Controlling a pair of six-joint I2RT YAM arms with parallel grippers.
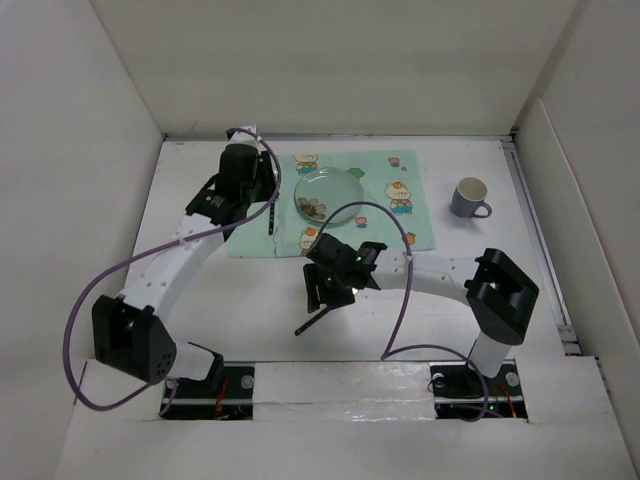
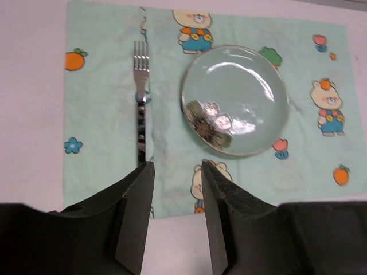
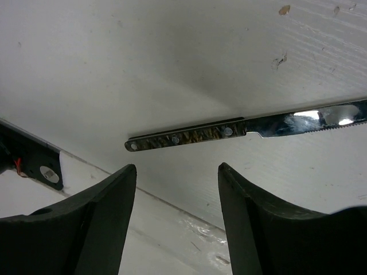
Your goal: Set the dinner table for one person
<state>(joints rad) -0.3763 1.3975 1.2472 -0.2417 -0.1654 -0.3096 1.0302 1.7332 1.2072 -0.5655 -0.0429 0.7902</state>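
The white dinner table (image 1: 230, 300) holds a mint-green cartoon-print placemat (image 1: 385, 225) at the back. On the mat sit a pale green plate (image 1: 330, 193) and, left of it, a fork (image 1: 272, 215); both also show in the left wrist view, the plate (image 2: 235, 97) and the fork (image 2: 140, 97). A knife (image 1: 318, 318) with a dark mottled handle (image 3: 186, 136) lies on bare table in front of the mat. My right gripper (image 3: 176, 167) is open just above the knife handle, not touching. My left gripper (image 2: 176, 164) is open and empty, raised over the mat's left part.
A blue-grey mug (image 1: 470, 197) stands on the table right of the mat. White walls enclose the table on three sides. A taped strip (image 1: 340, 385) and the arm bases lie along the near edge.
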